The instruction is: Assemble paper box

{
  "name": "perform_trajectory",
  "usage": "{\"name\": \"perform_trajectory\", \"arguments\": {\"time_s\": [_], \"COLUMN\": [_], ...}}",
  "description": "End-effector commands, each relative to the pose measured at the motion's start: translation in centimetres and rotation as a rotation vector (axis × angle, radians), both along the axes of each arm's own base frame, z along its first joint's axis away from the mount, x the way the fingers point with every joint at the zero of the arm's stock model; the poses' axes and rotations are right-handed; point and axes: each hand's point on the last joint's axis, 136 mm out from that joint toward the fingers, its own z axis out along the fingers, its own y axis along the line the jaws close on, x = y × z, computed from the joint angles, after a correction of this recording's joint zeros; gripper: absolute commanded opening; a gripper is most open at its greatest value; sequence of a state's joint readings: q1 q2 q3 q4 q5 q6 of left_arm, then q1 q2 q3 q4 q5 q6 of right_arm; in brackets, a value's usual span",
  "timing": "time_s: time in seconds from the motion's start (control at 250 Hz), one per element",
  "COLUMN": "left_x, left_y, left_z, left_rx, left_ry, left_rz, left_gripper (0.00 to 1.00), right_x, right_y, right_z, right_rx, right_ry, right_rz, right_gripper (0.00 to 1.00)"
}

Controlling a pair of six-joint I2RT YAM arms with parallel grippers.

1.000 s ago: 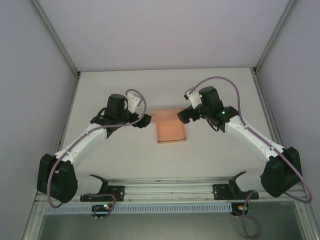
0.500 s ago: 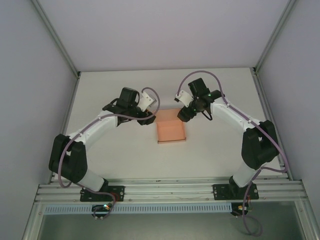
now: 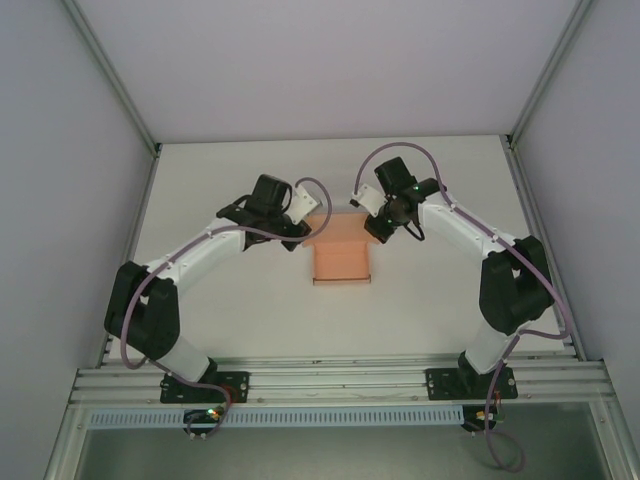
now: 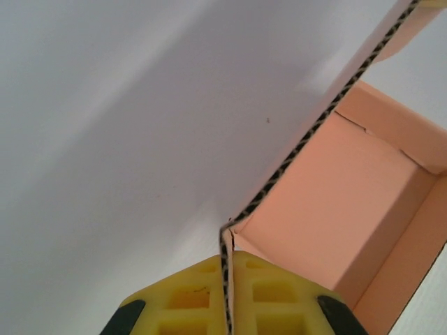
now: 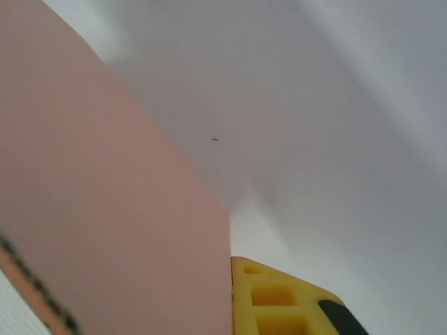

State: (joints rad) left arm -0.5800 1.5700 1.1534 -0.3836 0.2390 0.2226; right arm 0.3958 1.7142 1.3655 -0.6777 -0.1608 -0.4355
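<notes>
The paper box (image 3: 342,262) is a salmon-pink open tray in the middle of the table, with a flap raised along its far side. My left gripper (image 3: 303,234) is at its far left corner. In the left wrist view the yellow fingers (image 4: 183,296) of the left gripper (image 4: 227,258) are shut on a thin card wall, and the box's inside (image 4: 335,195) lies to the right. My right gripper (image 3: 376,228) is at the far right corner. There a pink card panel (image 5: 105,195) lies flat against one yellow finger (image 5: 276,296) of the right gripper (image 5: 231,279) and hides the other.
White table (image 3: 230,180) inside a grey-walled enclosure. A metal rail (image 3: 340,380) with the arm bases runs along the near edge. Open tabletop lies behind and to both sides of the box.
The left gripper has moved right, up to the box's far left corner. Both arms have drawn their elbows in. The right gripper has stayed at the far right corner.
</notes>
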Motion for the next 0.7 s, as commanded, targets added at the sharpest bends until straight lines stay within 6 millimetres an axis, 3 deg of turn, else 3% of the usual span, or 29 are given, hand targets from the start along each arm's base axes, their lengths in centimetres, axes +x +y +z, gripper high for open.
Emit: {"name": "perform_trajectory", "arguments": {"time_s": [0.0,0.16,0.347,0.563,0.695], "left_x": [1.9,3.6,4.7,5.1,6.2], "left_y": [1.5,1.8,1.3,0.1,0.4], "left_z": [1.2,2.5,2.5,2.1,1.8], "left_rx": [0.048,0.02,-0.089,-0.192,-0.269], "left_ry": [-0.041,-0.047,0.013,0.054,0.069], "left_rz": [0.156,0.347,0.557,0.667,0.786], "left_gripper": [0.0,0.0,0.0,0.0,0.0], "right_x": [0.0,2.4,5.7,7.7,7.8], "right_y": [-1.4,-1.0,-0.4,0.2,2.5], "right_z": [0.6,3.8,7.4,9.2,9.2], "right_rx": [-0.04,0.061,0.287,0.443,0.528], "right_ry": [0.001,-0.099,-0.181,-0.248,-0.25], "right_rz": [-0.067,-0.23,-0.587,-0.851,-0.87], "right_gripper": [0.03,0.02,0.02,0.05,0.06]}}
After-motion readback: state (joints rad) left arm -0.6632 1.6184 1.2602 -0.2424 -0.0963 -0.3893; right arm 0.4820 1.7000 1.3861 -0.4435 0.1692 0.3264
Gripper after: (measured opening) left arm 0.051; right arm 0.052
